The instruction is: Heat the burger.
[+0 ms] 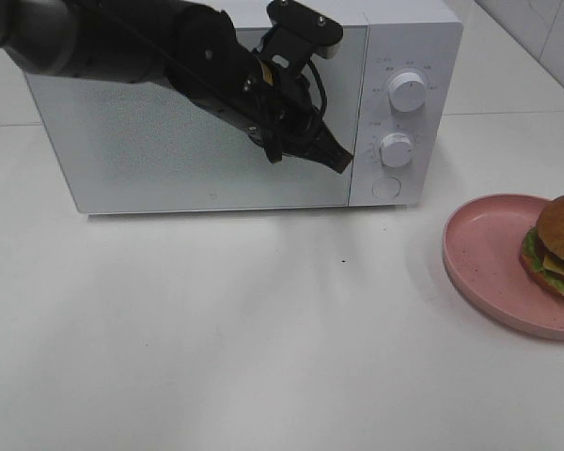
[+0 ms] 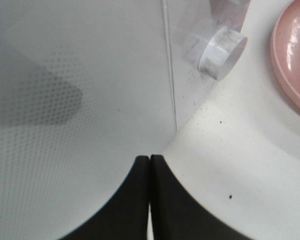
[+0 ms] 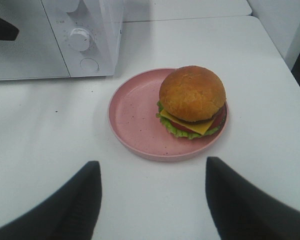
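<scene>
Mock kitchen set on a robot test bench, not a lived-in home.

A white microwave [image 1: 244, 113] with two round dials [image 1: 408, 92] and a push button [image 1: 385, 187] stands on a plain white table [image 1: 216, 329]; near it a pink speckled plate [image 3: 140, 120] carries the burger [image 3: 192, 100]. White tiled wall [image 1: 536, 28] at the far corner. Black robot arm [image 1: 122, 47] reaches across the microwave's door; no other cookware or furnishings in view, which reads as a staged lab setup.
</scene>
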Robot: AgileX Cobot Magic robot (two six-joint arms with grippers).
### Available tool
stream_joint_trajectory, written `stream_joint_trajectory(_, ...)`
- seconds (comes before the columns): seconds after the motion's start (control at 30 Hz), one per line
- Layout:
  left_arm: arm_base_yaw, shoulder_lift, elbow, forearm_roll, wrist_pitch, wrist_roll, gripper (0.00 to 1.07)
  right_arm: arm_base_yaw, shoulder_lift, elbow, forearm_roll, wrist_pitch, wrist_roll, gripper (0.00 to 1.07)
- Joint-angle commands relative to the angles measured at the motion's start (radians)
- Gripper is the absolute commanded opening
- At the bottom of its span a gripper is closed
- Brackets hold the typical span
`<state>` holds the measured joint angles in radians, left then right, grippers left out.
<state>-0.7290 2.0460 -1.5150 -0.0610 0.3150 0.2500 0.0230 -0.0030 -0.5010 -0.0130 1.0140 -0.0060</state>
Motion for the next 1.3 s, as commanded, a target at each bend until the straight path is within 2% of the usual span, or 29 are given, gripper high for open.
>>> stream_joint_trajectory(0.03, 0.002, -0.051, -0.009, 0.007, 0.103, -0.005, 0.0, 0.001, -0.027, 0.003, -0.006, -0.014, 0.006, 0.58)
stream_joint_trajectory(0.27, 0.005, -0.175, -0.009, 0.007, 0.445, -0.031, 0.0, 0.001, -0.027, 0.003, -0.006, -0.014, 0.006, 0.58)
stream_joint_trajectory(0.37, 0.009, -0.202, -0.009, 0.012, 0.517, -0.045, 0.0, 0.001, -0.027, 0.003, -0.006, -0.014, 0.006, 0.58)
stream_joint_trajectory(0.4, 0.026, -0.23, -0.007, 0.007, 0.587, -0.053, 0.0, 0.001, -0.027, 0.003, -0.006, -0.014, 0.006, 0.58)
stream_joint_trajectory(0.53, 0.053, -0.27, -0.007, -0.002, 0.653, -0.053, 0.0, 0.001, -0.027, 0.003, -0.006, -0.014, 0.006, 0.58)
stream_joint_trajectory(0.7, 0.128, -0.321, -0.007, -0.018, 0.761, -0.057, 0.0, 0.001, -0.027, 0.003, -0.006, -0.014, 0.006, 0.58)
stream_joint_trajectory(0.8, 0.197, -0.357, 0.0, -0.014, 0.846, -0.103, 0.0, 0.001, -0.027, 0.003, -0.006, -0.014, 0.006, 0.58)
stream_joint_trajectory(0.87, 0.211, -0.368, 0.007, -0.012, 0.853, -0.105, 0.0, 0.001, -0.027, 0.003, -0.006, -0.014, 0.006, 0.58)
stream_joint_trajectory(1.03, 0.336, -0.458, 0.109, 0.014, 0.873, -0.106, 0.0, 0.001, -0.027, 0.003, -0.006, -0.014, 0.006, 0.58)
stream_joint_trajectory(1.07, 0.336, -0.458, 0.109, 0.014, 0.873, -0.106, 0.0, 0.001, -0.027, 0.003, -0.006, -0.014, 0.006, 0.58)
stream_joint_trajectory(1.13, 0.415, -0.533, 0.185, 0.014, 0.872, -0.107, 0.0, 0.001, -0.027, 0.003, -0.006, -0.014, 0.006, 0.58)
stream_joint_trajectory(1.23, 0.43, -0.555, 0.202, 0.014, 0.869, -0.111, 0.0, 0.001, -0.027, 0.003, -0.006, -0.014, 0.006, 0.58)
stream_joint_trajectory(1.3, 0.459, -0.629, 0.25, 0.014, 0.865, -0.118, 0.0, 0.001, -0.027, 0.003, -0.006, -0.014, 0.006, 0.58)
